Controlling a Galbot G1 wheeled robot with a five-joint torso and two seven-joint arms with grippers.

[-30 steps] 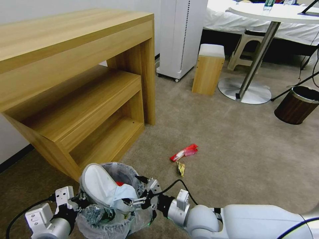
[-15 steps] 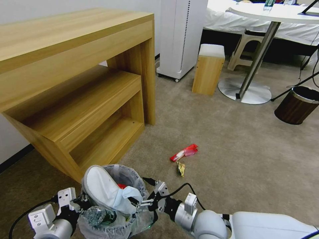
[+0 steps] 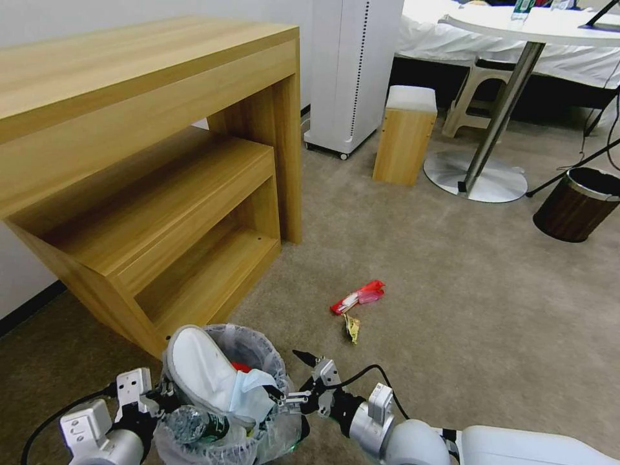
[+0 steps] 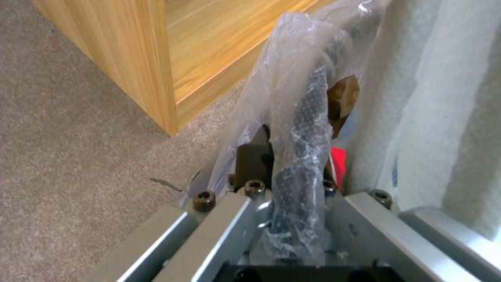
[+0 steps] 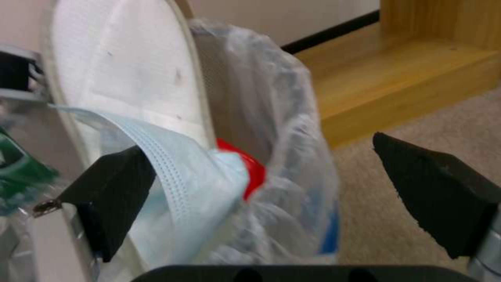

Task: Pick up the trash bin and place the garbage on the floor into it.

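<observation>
The trash bin [image 3: 271, 429], black with a clear crinkled bag over its rim, hangs low at the front left, near the wooden desk. It holds a white slipper [image 3: 194, 365], a pale blue face mask [image 3: 252, 394] and a plastic bottle [image 3: 190, 423]. My left gripper [image 3: 158, 402] is shut on the bin's bagged rim [image 4: 308, 113]. My right gripper [image 3: 289, 376] is open at the bin's opposite side. One of its fingers [image 5: 112, 188] lies against the mask [image 5: 172, 168] and the other over the floor [image 5: 365, 219]. On the carpet beyond lie a red wrapper [image 3: 358, 296] and a yellow wrapper [image 3: 352, 327].
A wooden desk with a shelf [image 3: 148, 168] stands close on the left. Farther back are a white appliance [image 3: 352, 71], a wooden box stool [image 3: 405, 132], a round table's metal base [image 3: 478, 177] and a brown bin [image 3: 577, 203]. Open carpet lies to the right.
My right gripper has drawn back to the right, away from the bin's middle, staying open. The bin and my left gripper have shifted slightly lower and rightward.
</observation>
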